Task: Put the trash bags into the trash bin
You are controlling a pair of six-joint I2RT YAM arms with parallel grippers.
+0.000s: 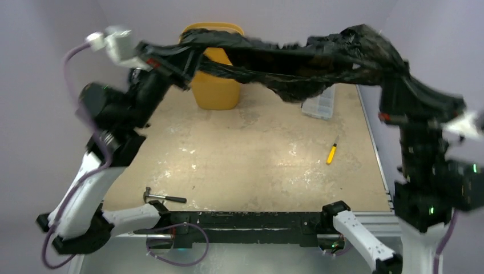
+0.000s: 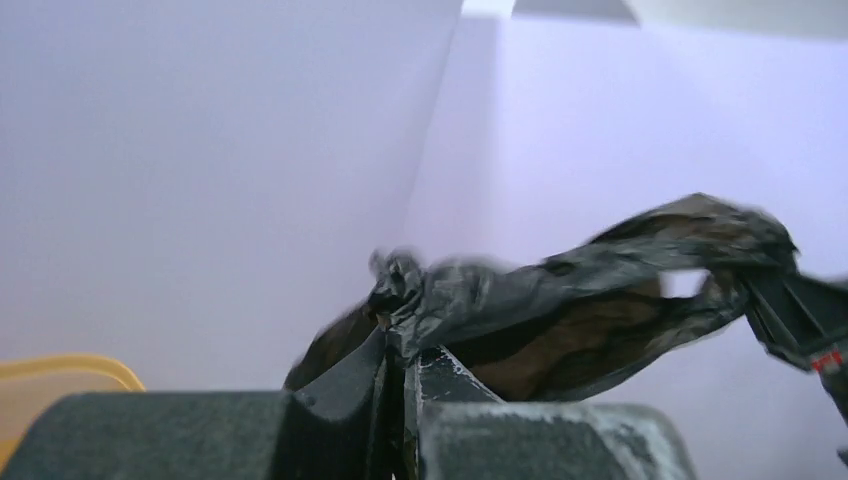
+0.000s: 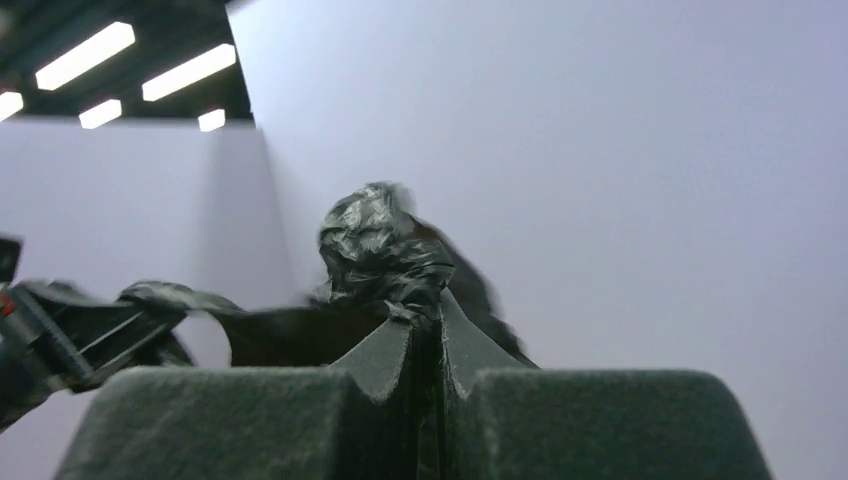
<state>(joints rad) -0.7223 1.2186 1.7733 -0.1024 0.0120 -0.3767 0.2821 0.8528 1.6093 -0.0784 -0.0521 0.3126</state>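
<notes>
Soft, even light; ceiling strips (image 3: pixel 85 55) glare; overhead view seems partly motion-blurred.

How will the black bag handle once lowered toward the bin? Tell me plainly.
Likely floppy: the trash bag sags between the left end effector and right end effector, both shut on it. Probably very light: thin film bunches into small wads at each grip. Glossy, so it may slip.

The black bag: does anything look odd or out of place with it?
Yes. The trash bag is stretched in the air between the left gripper and the right gripper, pulled into a long sagging band instead of being in the trash bin.
</notes>
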